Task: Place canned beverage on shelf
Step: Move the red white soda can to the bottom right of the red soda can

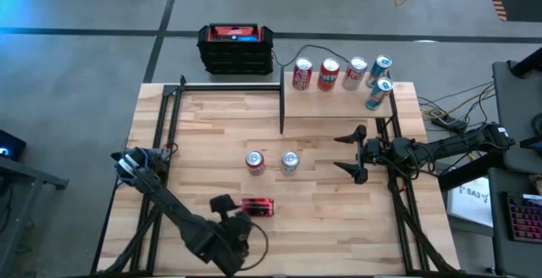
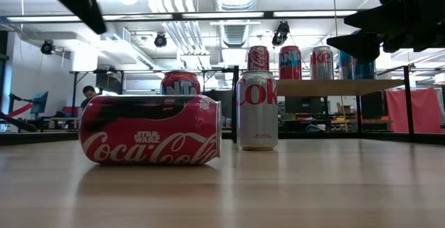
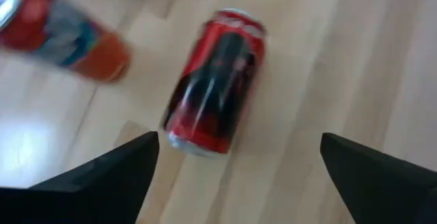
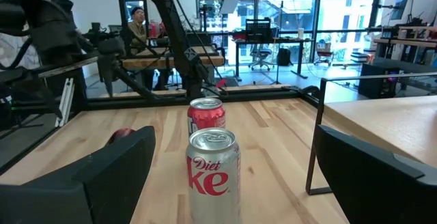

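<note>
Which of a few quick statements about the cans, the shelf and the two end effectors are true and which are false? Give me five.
1. Five cans stand on the shelf. True.
2. The red Coca-Cola can nearest the left end effector stands upright. False: it lies on its side.
3. The right end effector is open and holds nothing. True.
4. The Diet Coke can sits on the shelf. False: it stands upright on the tabletop, beside another upright red can.
5. The left end effector is shut on a can. False: it is open, and the lying can is ahead of it, not gripped.
</note>
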Controlling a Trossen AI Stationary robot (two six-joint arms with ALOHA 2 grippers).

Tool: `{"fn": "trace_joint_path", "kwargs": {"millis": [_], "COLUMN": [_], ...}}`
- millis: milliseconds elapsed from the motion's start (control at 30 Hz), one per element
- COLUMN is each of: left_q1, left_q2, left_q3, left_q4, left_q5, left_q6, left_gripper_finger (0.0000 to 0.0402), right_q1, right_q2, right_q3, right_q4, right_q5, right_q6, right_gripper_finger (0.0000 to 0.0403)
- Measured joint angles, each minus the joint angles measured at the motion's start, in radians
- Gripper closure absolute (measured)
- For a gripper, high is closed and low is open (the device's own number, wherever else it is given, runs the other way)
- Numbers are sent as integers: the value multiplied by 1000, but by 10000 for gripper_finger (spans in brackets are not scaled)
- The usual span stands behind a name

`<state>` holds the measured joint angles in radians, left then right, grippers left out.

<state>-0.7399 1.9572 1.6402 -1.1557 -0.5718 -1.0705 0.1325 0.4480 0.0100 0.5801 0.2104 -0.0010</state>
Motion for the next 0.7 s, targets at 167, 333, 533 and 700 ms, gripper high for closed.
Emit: {"fn": "trace_joint_path", "kwargs": {"millis": [167,333,533,700], "left_q1": [76,194,339,396], "left_q2": [0,5,6,6], "left_q3": [0,0,-34,-95], "left_q4": [16,86,137,270], "left_q5": [85,266,488,586], "left_q6": [215,503,654,758], "left_gripper_finger": [37,32,29,29], "right_q1": [0,0,0,0], "right_q2": [0,0,0,0], "right_q3": [0,0,0,0], "right_q4": [0,0,0,0], "right_q5": [0,0,0,0], "right_q6": [0,0,0,0], "right_gripper_finger": [19,19,19,19]}}
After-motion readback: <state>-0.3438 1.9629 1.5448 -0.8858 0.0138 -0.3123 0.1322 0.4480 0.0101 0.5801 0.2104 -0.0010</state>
